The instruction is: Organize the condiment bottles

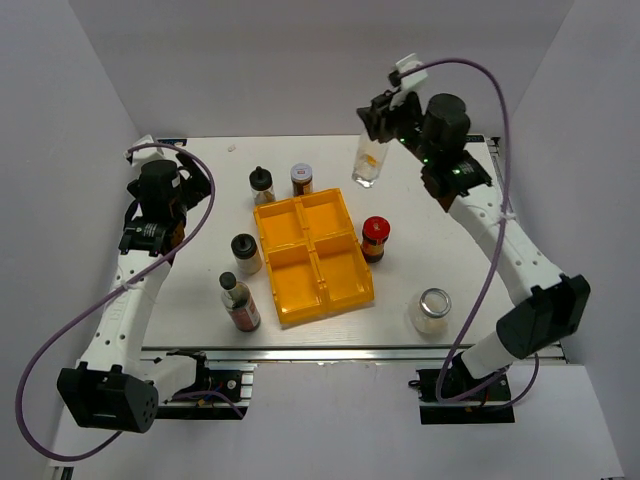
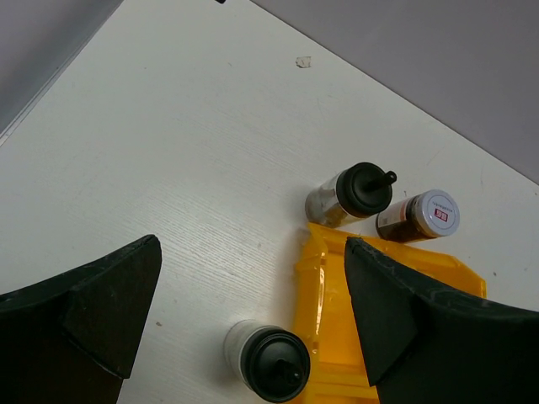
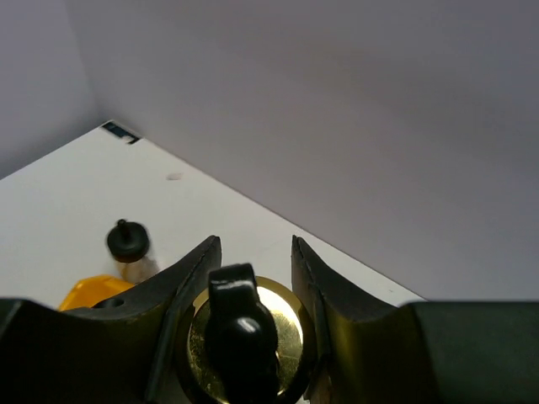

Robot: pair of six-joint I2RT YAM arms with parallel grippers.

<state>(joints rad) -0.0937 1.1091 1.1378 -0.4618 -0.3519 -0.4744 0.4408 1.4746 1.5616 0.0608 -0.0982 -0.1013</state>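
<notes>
My right gripper (image 1: 381,117) is shut on the gold top (image 3: 246,335) of the tall clear bottle (image 1: 368,161), which hangs below it over the table's back; its fingers (image 3: 181,286) press both sides of the top. My left gripper (image 1: 160,228) is open and empty, above the table left of the tray; its fingers (image 2: 93,311) stand wide apart. One black-lidded jar (image 1: 245,252) (image 2: 271,360) stands left of the tray, another (image 1: 262,185) (image 2: 354,192) and the white-lidded jar (image 1: 302,179) (image 2: 421,215) behind it. The dark sauce bottle (image 1: 239,302) stands front left, the red-lidded jar (image 1: 375,238) right, the silver-lidded jar (image 1: 433,310) front right.
The yellow four-compartment tray (image 1: 312,258) lies in the middle of the white table with nothing in it; its edge shows in the left wrist view (image 2: 324,311). Grey walls close the table at the back and sides. The aluminium rail runs along the front edge (image 1: 350,350).
</notes>
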